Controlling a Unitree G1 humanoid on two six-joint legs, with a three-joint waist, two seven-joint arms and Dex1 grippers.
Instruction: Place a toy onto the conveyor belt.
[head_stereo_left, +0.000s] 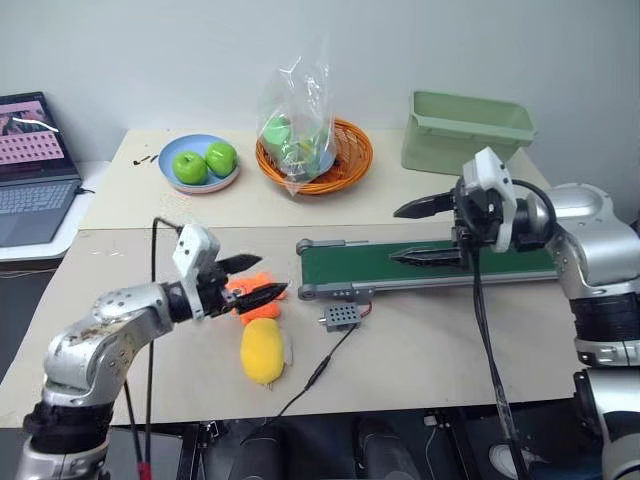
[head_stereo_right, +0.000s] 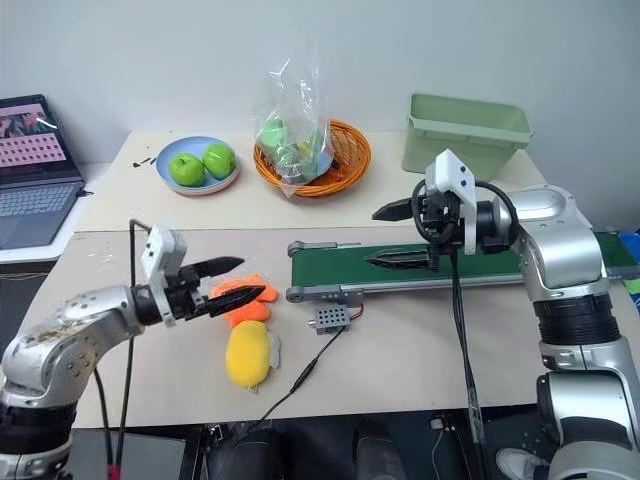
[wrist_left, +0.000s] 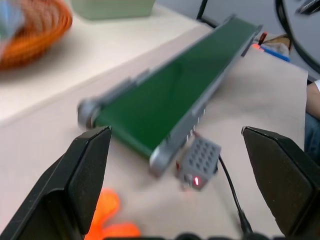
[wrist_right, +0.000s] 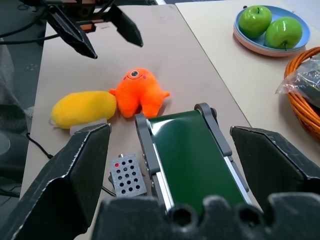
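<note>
Lying on the tan tabletop (head_stereo_left: 430, 350), the small yellow oval plush toy (head_stereo_left: 263, 351) touches the orange plush creature (wrist_right: 138, 92) beside it — both just off the end of the long dark green conveyor belt (head_stereo_left: 440, 266). The left gripper (head_stereo_left: 255, 279) hovers above them, fingers spread and empty. The right gripper (head_stereo_left: 420, 232) hangs wide open over the belt.
</note>
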